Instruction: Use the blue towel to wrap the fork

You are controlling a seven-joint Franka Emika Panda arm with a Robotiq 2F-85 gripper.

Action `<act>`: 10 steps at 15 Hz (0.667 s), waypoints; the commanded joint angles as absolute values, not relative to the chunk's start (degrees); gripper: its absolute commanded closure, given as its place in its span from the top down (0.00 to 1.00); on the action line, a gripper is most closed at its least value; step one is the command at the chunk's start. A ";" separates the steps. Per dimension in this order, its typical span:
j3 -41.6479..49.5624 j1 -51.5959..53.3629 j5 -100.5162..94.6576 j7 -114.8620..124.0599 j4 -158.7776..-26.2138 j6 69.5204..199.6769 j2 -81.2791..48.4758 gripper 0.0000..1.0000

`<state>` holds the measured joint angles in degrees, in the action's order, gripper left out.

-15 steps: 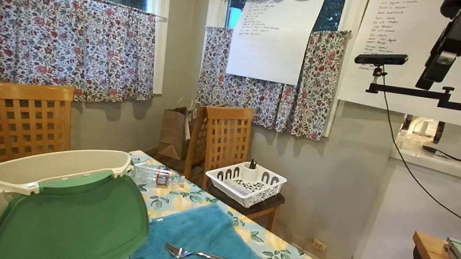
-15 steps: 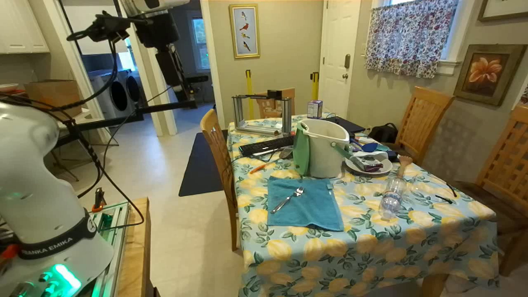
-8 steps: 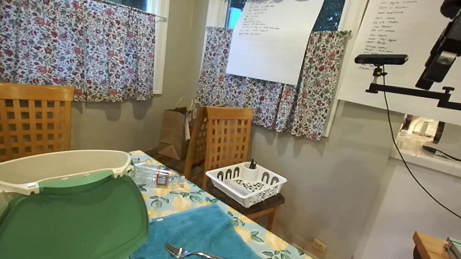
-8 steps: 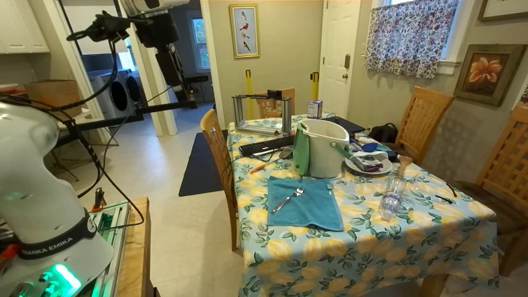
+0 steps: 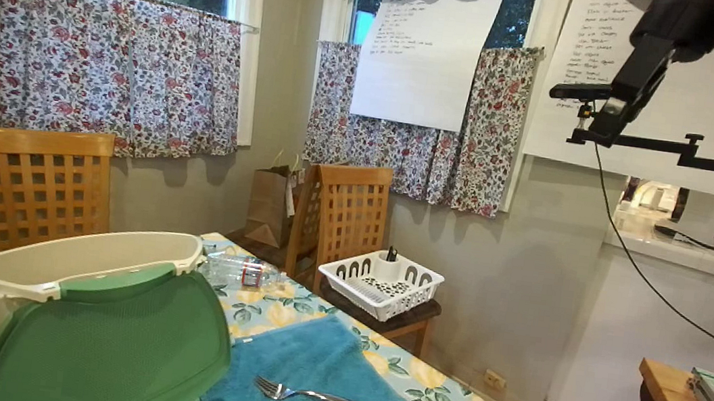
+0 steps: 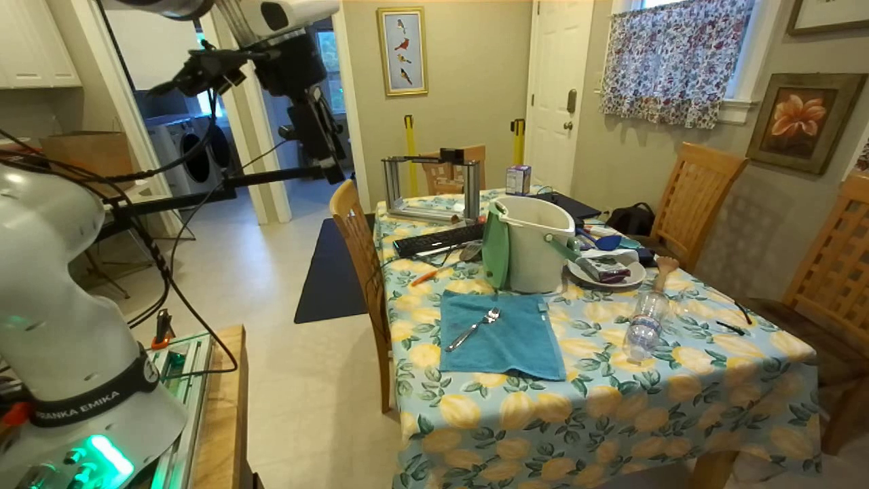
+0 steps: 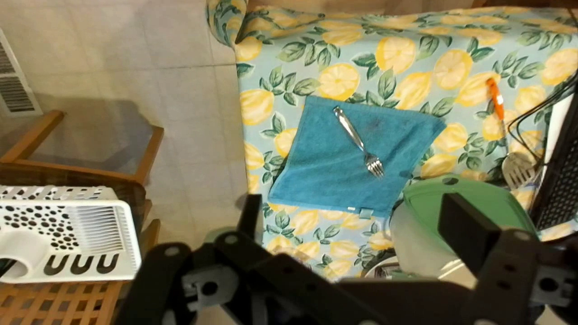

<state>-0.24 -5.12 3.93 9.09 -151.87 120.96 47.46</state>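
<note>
The blue towel [image 7: 325, 176] lies spread nearly flat on the lemon-print tablecloth, and it shows in both exterior views too. On top of it rests the silver fork [image 7: 347, 127], tines toward the towel's tagged edge in the wrist view. In an exterior view the same fork [image 5: 332, 400] is uncovered, with all of the cloth under it. My gripper [image 7: 352, 201] stands open, its two fingers wide apart and nothing between them. It hangs high in the air, well above and to the side of the table, as the gripper [image 6: 333, 178] in an exterior view shows.
A cream bucket [image 6: 540, 261] with a green panel [image 5: 116, 334] stands right beside the towel. A clear bottle [image 6: 643, 329], a keyboard [image 6: 438, 239] and an orange-handled turner [image 7: 495, 99] lie on the table. Chairs surround it; one holds a white dish rack [image 5: 398, 306].
My arm and gripper have moved toward the table and slightly lower within the last half second. The towel and the fork have stayed where they were.
</note>
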 commanded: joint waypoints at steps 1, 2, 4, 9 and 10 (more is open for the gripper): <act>1.99 -4.70 3.38 4.43 -152.44 130.57 41.26 1.00; 2.87 -3.89 3.74 2.25 -152.28 133.19 38.91 1.00; 5.13 -1.69 5.24 -2.65 -151.48 137.07 34.37 1.00; 11.01 5.91 12.20 -14.88 -149.44 141.48 23.88 1.00; 11.78 7.20 13.76 -17.30 -149.03 141.84 21.93 1.00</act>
